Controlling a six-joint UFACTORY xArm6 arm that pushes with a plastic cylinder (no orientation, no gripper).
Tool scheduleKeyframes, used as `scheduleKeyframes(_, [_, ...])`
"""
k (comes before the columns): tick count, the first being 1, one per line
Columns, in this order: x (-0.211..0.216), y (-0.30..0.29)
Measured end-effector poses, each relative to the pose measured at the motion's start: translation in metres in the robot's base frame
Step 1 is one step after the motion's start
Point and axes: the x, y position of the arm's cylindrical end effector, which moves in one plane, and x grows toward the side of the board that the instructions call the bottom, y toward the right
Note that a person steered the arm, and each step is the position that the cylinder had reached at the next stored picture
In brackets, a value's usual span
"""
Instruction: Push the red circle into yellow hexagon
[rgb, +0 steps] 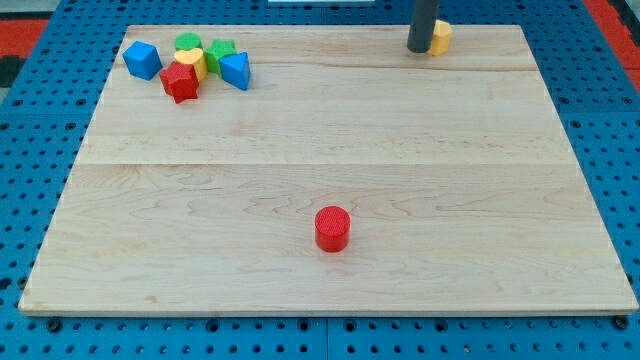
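The red circle (332, 228) is a short red cylinder standing alone on the wooden board, below the middle and toward the view's bottom. The yellow hexagon (440, 37) sits at the view's top right, near the board's top edge. My tip (419, 49) is right next to the hexagon's left side and partly covers it; whether it touches is unclear. The tip is far from the red circle, up and to the right of it.
A cluster sits at the view's top left: a blue block (142, 60), a red star-like block (181, 80), a green block (187, 43), a yellow block (197, 61), another green block (220, 53) and a blue triangle (235, 71). The board's edge (320, 312) meets a blue pegboard.
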Motion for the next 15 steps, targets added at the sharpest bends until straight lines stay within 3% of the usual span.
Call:
scheduleKeyframes(2, [0.213,-0.031])
scheduleKeyframes(3, [0.296,-0.063])
scheduleKeyframes(5, [0.31,-0.079])
scheduleKeyframes(6, [0.322,-0.144])
scheduleKeyframes(7, [0.29,-0.102])
scheduleKeyframes(8, [0.295,-0.006])
scheduleKeyframes(9, [0.242,0.012])
scheduleKeyframes(10, [0.239,-0.015])
scheduleKeyframes(11, [0.296,-0.029])
scheduleKeyframes(12, [0.322,-0.052])
scheduleKeyframes(14, [0.245,-0.02])
scheduleKeyframes(15, [0.282,-0.024])
